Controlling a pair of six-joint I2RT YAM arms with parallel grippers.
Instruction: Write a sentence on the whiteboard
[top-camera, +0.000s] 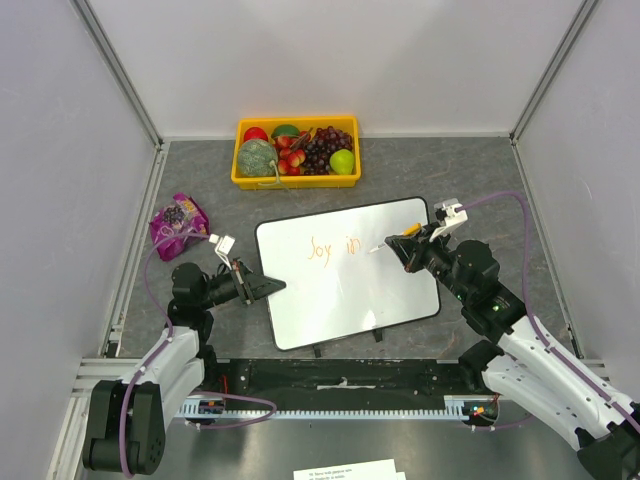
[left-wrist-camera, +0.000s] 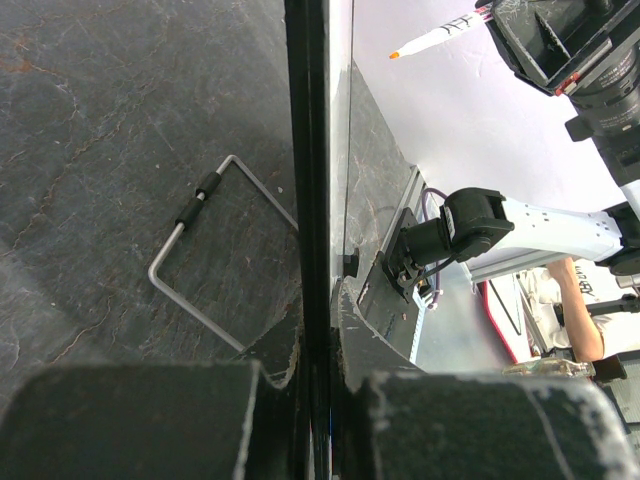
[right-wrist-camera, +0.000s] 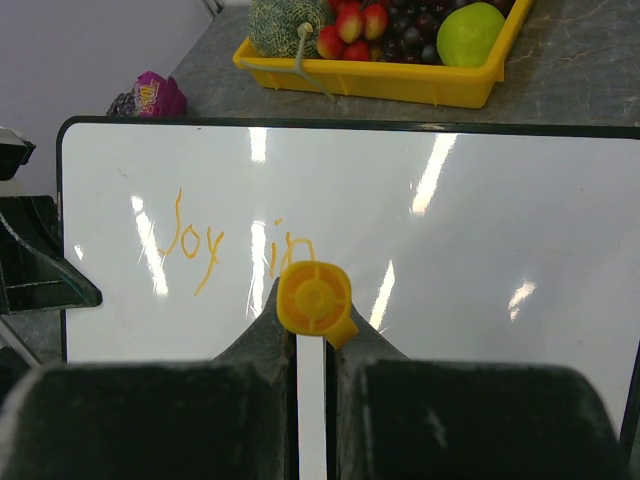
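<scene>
The whiteboard (top-camera: 345, 285) lies tilted on the grey table, glossy white with a thin black frame. The sentence (top-camera: 333, 247) reads "Joy in" in orange in its upper half, and the right wrist view shows the sentence (right-wrist-camera: 232, 245) too. My left gripper (top-camera: 268, 285) is shut on the board's left edge, and the black frame (left-wrist-camera: 307, 150) runs between its jaws. My right gripper (top-camera: 405, 243) is shut on a white marker (top-camera: 385, 246) with a yellow end cap (right-wrist-camera: 315, 298). The marker's tip sits just right of "in".
A yellow tray (top-camera: 240, 180) of fruit stands behind the board. A purple snack bag (top-camera: 178, 222) lies at the left. A wire stand (left-wrist-camera: 195, 265) rests on the table behind the board. Grey walls close in the table on three sides.
</scene>
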